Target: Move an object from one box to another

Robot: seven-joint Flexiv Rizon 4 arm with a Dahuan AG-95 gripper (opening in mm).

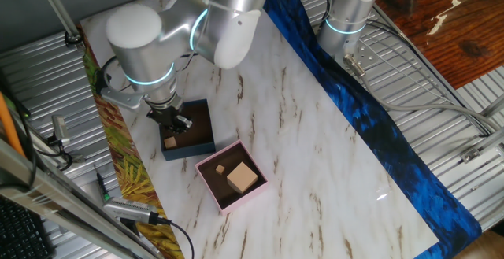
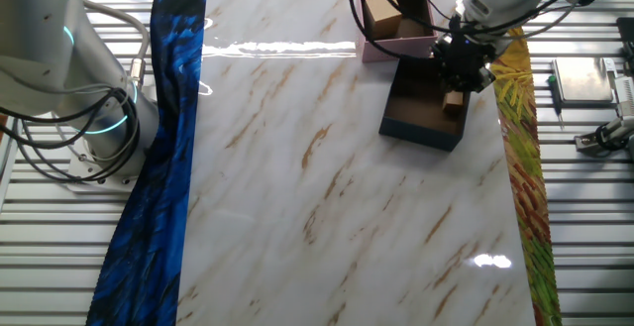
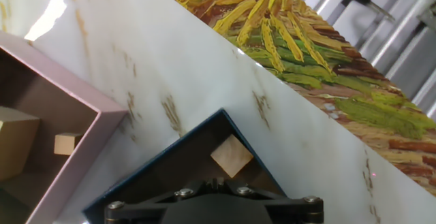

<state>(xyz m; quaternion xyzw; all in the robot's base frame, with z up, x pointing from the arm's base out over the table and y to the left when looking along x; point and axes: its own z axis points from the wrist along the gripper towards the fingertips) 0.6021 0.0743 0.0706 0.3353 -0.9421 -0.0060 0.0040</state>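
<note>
Above the dark navy-blue box (image 1: 191,130), the gripper (image 1: 175,125) hangs low over its brown floor; its jaws are closed. A small wooden cube (image 1: 170,142) lies in a corner of that box. Just beside it sits the pale pink box (image 1: 231,175), holding a larger wooden block (image 1: 242,177) and a small cube (image 1: 221,168). Both rest on a white marble-patterned table (image 1: 315,149), edged by a blue cloth strip (image 1: 370,125) and a yellow-leaf strip (image 2: 517,167), with ribbed metal beyond.
</note>
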